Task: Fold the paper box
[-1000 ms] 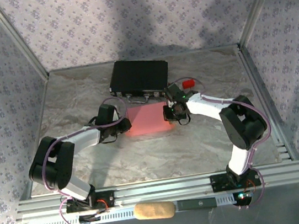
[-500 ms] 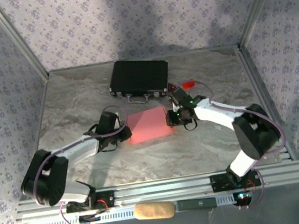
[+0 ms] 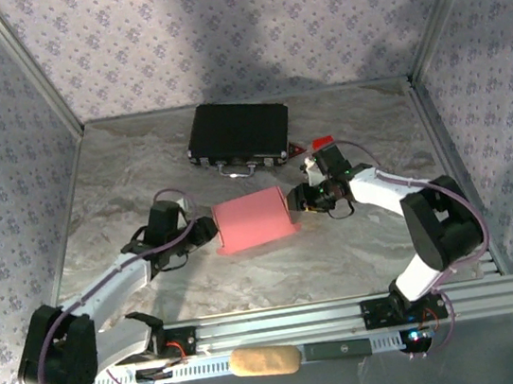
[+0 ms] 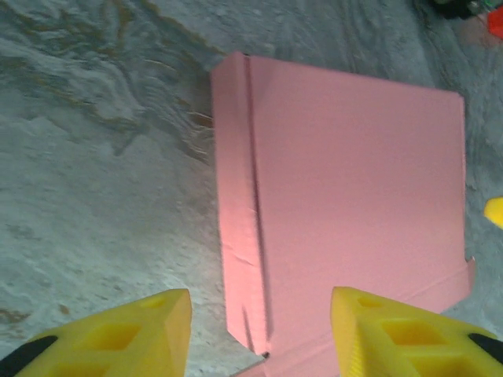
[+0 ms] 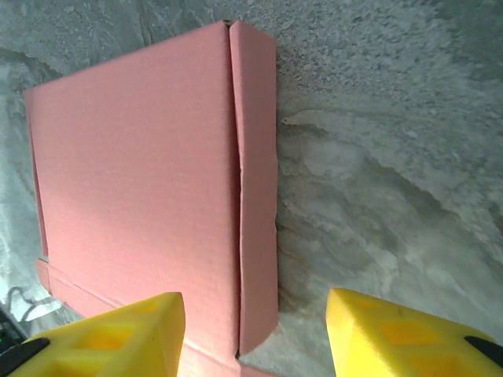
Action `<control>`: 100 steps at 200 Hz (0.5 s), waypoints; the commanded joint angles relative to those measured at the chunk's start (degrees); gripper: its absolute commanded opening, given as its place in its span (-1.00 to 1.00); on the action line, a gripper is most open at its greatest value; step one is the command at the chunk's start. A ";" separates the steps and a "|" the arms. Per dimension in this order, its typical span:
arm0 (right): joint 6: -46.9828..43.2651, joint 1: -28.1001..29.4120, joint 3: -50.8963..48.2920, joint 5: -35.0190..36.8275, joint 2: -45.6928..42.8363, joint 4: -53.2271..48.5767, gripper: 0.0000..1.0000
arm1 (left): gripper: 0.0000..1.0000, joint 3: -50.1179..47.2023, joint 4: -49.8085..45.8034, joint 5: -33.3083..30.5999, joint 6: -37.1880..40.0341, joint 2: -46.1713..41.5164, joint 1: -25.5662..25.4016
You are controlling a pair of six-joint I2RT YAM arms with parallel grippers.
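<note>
The paper box [image 3: 253,219], matte pink card folded into a low rectangle with creased side flaps, lies in the middle of the veined grey table [image 3: 129,172]. The left pincer [image 3: 209,230] and right pincer [image 3: 301,199] flank its ends, both released, gripping nothing.

The paper box [image 3: 253,219] is a closed, shallow rectangle of salmon-pink card. It lies flat on its broad face, just on the near side of the black case [image 3: 239,132], apart from it and slightly askew to it. A narrow folded flap with a visible seam runs along each short end.
</note>
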 commanded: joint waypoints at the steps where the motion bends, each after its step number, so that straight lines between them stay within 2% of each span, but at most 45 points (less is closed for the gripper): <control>1: 1.10 -1.90 -1.53 -7.36 2.14 6.33 0.07 | -0.12 1.45 4.03 6.26 0.29 4.28 1.61; 44: 2.17 -2.41 -1.20 -10.06 7.49 8.42 0.08 | -0.21 0.36 14.21 9.23 -1.57 12.26 2.19; 75: 3.07 -2.29 -1.68 -10.51 9.97 10.21 0.08 | -0.30 -1.41 16.54 8.52 -1.91 13.63 2.26; 100: 3.58 -1.79 -1.87 -11.07 11.28 11.54 0.08 | -0.44 -2.87 18.24 8.31 -1.98 14.90 2.18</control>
